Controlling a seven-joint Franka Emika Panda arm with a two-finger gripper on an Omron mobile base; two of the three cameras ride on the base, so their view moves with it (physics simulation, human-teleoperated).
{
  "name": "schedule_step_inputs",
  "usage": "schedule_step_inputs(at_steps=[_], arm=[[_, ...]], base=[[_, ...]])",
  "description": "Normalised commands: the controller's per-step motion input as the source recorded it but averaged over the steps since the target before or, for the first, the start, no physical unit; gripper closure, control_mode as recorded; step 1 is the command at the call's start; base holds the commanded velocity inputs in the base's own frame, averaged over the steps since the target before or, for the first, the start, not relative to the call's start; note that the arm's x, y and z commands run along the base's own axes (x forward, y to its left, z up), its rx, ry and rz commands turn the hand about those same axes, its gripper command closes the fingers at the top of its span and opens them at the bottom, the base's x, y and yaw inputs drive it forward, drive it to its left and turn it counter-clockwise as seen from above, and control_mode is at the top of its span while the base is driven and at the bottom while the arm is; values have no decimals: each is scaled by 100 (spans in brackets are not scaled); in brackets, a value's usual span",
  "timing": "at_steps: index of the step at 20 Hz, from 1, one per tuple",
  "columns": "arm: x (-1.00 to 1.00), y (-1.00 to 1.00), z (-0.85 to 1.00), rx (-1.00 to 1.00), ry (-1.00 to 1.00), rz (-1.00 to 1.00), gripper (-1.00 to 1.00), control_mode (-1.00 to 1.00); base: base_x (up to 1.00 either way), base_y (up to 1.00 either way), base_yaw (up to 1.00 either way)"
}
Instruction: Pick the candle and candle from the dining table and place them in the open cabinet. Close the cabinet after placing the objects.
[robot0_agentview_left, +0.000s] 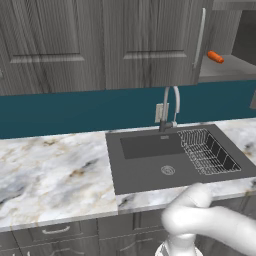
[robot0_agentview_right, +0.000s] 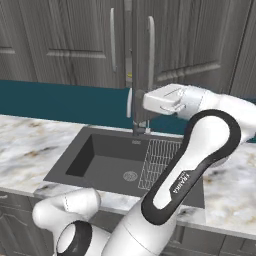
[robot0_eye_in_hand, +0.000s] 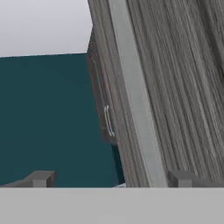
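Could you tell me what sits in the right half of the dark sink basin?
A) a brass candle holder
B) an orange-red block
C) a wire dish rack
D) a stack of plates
C: a wire dish rack with thin metal bars fills the right side of the dark sink, beside the drain.

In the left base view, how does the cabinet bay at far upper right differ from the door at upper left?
The dark grey wood-grain cabinet bay at upper right stands open, shelf showing; the dark grey recessed-panel door at upper left is shut. A small orange-red object lies in the open bay; the shut door hides its inside. Both share dark grey wood grain.
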Motion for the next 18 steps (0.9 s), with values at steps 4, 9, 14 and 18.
schedule_step_inputs(at_steps=[4,9,14,18], arm=[[32,72,1,-3,0,-43,-100,-100],[25,97,0,-11,0,-41,-100,-100],[41,96,0,-12,0,-41,-100,-100],[49,90,0,-10,0,-41,-100,-100]], base=[[0,0,0],[0,0,0],[0,0,0],[0,0,0]])
